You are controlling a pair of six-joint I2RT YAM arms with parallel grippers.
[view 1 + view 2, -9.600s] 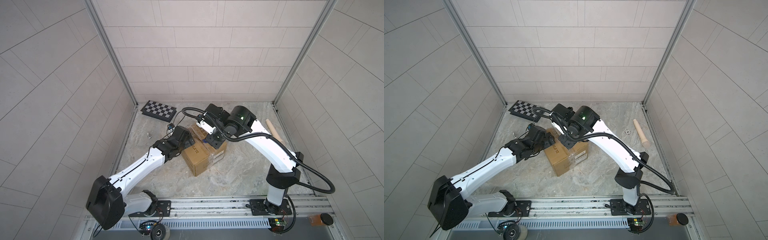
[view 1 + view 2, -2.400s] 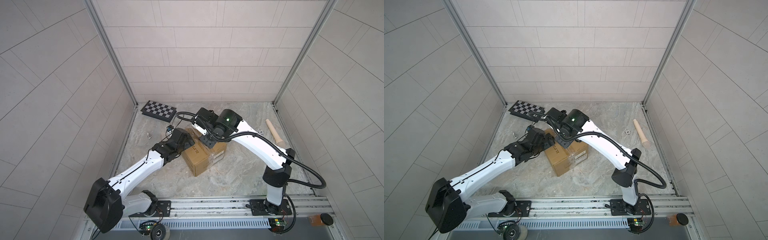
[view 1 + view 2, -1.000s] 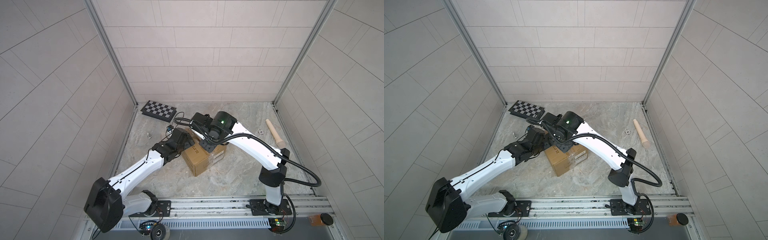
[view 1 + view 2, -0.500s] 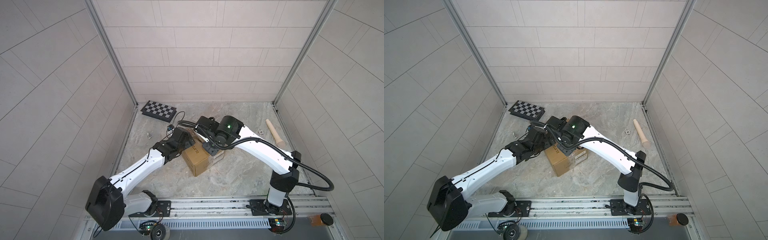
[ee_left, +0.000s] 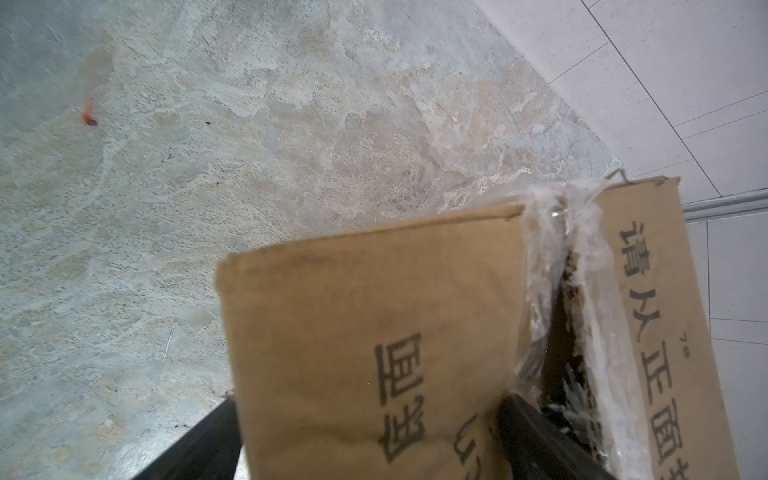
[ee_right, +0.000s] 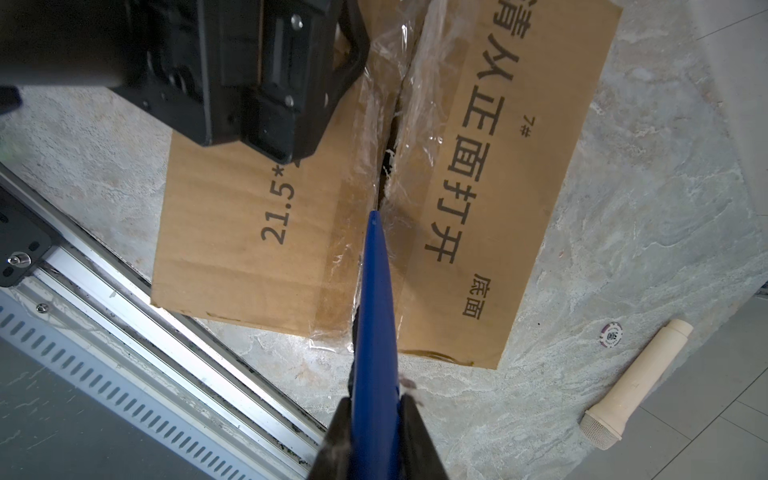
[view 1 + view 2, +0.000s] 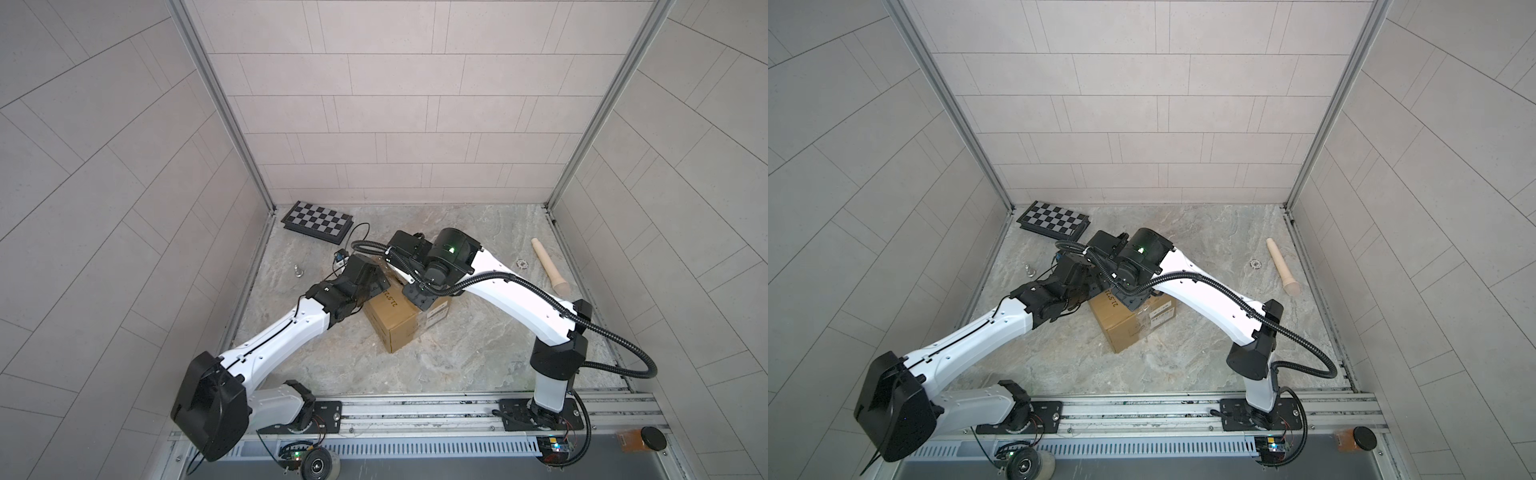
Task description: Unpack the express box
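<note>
Right gripper (image 6: 374,413): jaws clamped together on a blue tool (image 6: 374,291), a smooth, rigid blade that narrows to a blunt point. We judge it is held lengthwise so that the tip can run along the seam and part the tape. Express box (image 6: 249,232): brown corrugated carton, matt, with black print, standing near the middle of the marbled tabletop (image 6: 648,199) between the two arms, one corner toward the rail (image 6: 124,299). Clear tape (image 6: 419,83): glossy, wrinkled film over the top seam, already torn along part of its length, so a dark slit (image 6: 388,145) shows between the two flaps. The blade's tip lies at the end of that slit nearest the gripper (whether it has gone under the film we cannot tell). Left gripper (image 5: 368,405): fingers spread wide, one on each side of a top flap, the inner one at the slit. We take this as bracing, so the light box does not slide under the blade, though we cannot say whether the fingers press the card. Off to the right, well apart from the box: a flat, round striped chip (image 6: 613,334) and a cream cylinder (image 6: 636,382) with a flared, meshed end. Farthest, against the back wall: a flat chequered board (image 7: 318,222), hard-edged, with dark and pale squares.
</note>
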